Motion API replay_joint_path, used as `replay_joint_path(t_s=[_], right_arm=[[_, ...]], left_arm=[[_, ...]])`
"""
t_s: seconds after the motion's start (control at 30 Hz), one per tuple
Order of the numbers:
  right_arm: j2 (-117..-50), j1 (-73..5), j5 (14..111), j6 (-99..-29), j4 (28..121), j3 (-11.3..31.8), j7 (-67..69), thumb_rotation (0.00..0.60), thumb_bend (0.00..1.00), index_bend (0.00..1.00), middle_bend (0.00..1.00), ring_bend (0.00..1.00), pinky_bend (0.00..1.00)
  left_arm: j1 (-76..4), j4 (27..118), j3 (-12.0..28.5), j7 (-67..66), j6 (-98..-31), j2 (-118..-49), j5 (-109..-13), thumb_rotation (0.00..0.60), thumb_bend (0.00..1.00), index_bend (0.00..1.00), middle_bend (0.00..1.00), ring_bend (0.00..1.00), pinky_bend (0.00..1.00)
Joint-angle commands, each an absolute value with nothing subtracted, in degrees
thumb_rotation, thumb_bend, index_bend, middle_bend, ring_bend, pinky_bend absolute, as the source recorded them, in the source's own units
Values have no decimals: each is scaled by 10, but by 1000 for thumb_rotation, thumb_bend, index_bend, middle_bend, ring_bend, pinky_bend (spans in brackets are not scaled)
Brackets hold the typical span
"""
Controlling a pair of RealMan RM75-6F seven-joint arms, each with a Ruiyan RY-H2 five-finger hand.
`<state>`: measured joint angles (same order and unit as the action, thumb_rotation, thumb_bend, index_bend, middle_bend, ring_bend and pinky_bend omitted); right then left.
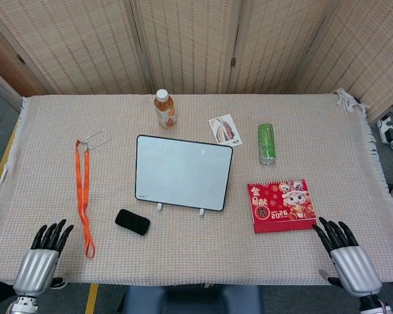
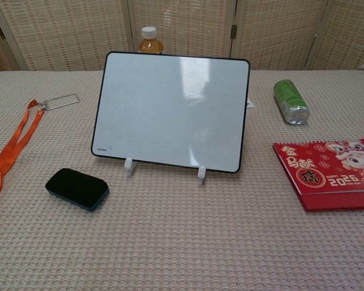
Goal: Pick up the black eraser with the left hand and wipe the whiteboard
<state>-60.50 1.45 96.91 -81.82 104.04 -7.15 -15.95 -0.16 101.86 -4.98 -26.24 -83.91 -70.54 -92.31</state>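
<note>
The black eraser [image 1: 132, 222] [image 2: 77, 188] lies flat on the cloth, just left of and in front of the whiteboard [image 1: 183, 172] [image 2: 171, 110]. That board leans back on two small white feet, and its surface looks blank. My left hand [image 1: 42, 259] hovers over the table's near left edge with fingers apart, holding nothing, well to the left of the eraser. At the near right edge my right hand [image 1: 346, 255] hovers the same way, empty. Neither hand shows in the chest view.
An orange lanyard [image 1: 83, 197] [image 2: 6, 156] with a clear badge holder runs between my left hand and the eraser. A red calendar [image 1: 281, 205] [image 2: 330, 173], a green can [image 1: 266, 143] [image 2: 290, 101], a drink bottle [image 1: 164, 109] [image 2: 150, 40] and a small card [image 1: 224, 129] lie around the board.
</note>
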Motion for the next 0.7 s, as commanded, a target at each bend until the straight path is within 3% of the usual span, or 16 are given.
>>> replay_joint_path(t_s=[0.03, 0.27, 0.33, 0.37, 0.43, 0.5, 0.53, 0.6, 0.7], right_arm=[[-605, 14, 969, -818, 1040, -72, -160, 600, 152, 0, 0, 0, 0], [-608, 22, 971, -832, 1040, -71, -164, 600, 151, 0, 0, 0, 0], [-611, 22, 968, -830, 1039, -69, -169, 600, 151, 0, 0, 0, 0], [-613, 21, 966, -828, 1040, -69, -172, 600, 151, 0, 0, 0, 0], [-616, 20, 963, -822, 1040, -68, -178, 600, 152, 0, 0, 0, 0], [-618, 19, 961, -820, 1040, -67, -185, 600, 152, 0, 0, 0, 0], [-619, 19, 961, -820, 1040, -67, -186, 600, 152, 0, 0, 0, 0], [-619, 20, 962, -822, 1041, -68, -186, 600, 152, 0, 0, 0, 0], [-617, 21, 965, -826, 1040, -68, -182, 600, 152, 0, 0, 0, 0]], left_arm=[[-2, 1019, -50, -262, -838, -706, -924, 600, 93, 0, 0, 0, 0], [-19, 1002, -56, -247, -825, -709, -960, 600, 96, 0, 0, 0, 3], [-29, 1002, -55, -250, -818, -708, -972, 600, 105, 0, 29, 10, 96], [-34, 1004, -54, -257, -813, -708, -976, 600, 110, 0, 107, 57, 204], [-44, 1014, -49, -277, -799, -709, -976, 600, 113, 0, 438, 306, 491], [-60, 1030, -39, -305, -773, -713, -967, 600, 120, 28, 801, 619, 760], [-68, 1032, -32, -313, -765, -719, -965, 600, 124, 60, 902, 722, 847], [-83, 1031, -19, -336, -749, -737, -959, 600, 126, 174, 999, 893, 980], [-99, 1039, -13, -367, -720, -756, -945, 600, 125, 255, 1000, 970, 1000]])
